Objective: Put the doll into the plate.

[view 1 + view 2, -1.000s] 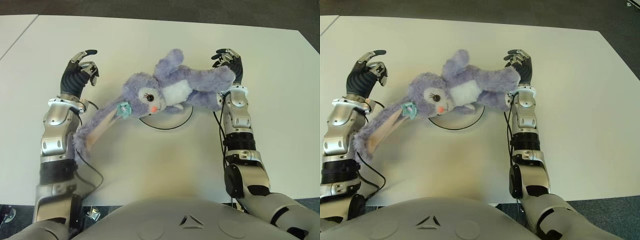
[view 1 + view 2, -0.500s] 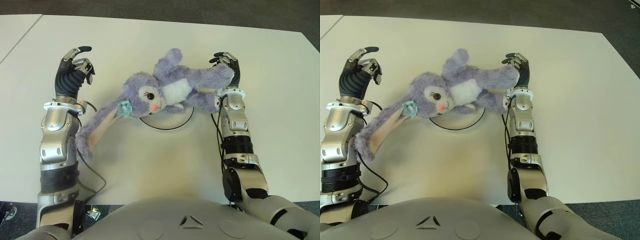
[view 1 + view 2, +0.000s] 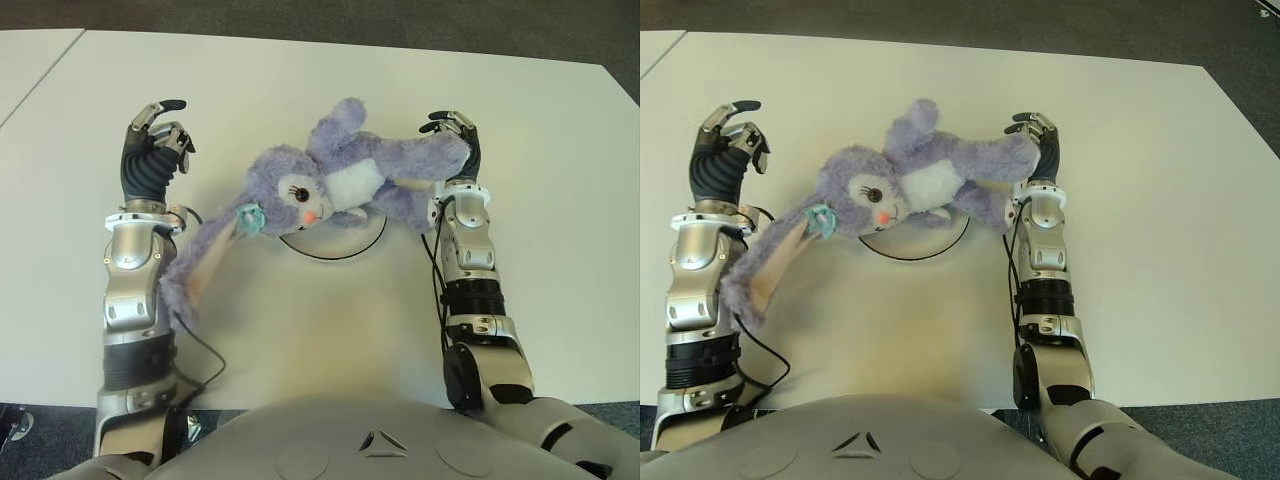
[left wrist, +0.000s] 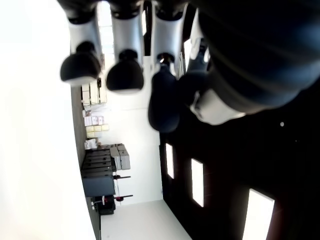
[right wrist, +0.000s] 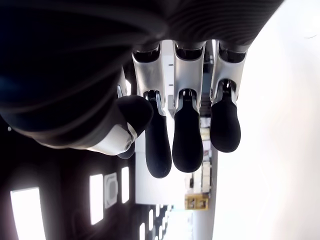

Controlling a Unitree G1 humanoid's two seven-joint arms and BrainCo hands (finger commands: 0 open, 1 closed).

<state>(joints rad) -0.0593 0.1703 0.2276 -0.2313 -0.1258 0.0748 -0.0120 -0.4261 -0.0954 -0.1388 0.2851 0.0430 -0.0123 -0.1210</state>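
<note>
We look down on a broad white table (image 3: 300, 330), matte and bare apart from the task's things; a dark grey carpeted floor (image 3: 330, 15) shows beyond its far edge, and a second pale tabletop (image 3: 25, 55) abuts at the far left corner with a thin seam between.

The doll (image 3: 335, 180), a lilac plush rabbit with a white belly and a pink nose, lies on its side across the plate (image 3: 345, 245). The plate is white with a dark rim; only its near arc shows from under the doll's body. One long ear with a teal bow at its base trails off the plate toward our left forearm and lies against its side.

Our left hand (image 3: 153, 145) shows left of the doll's head, raised, fingers loosely curled and holding nothing; the wrist view confirms empty fingertips (image 4: 120, 75). Our right hand (image 3: 458, 140) sits at the doll's outstretched limb on the right, just beside or touching the fur. Its wrist view shows fingers (image 5: 187, 135) partly curled with nothing between them, so we read it as released.

Wrist cameras glimpse a room with bright walls, lit ceiling panels and stacked boxes.
</note>
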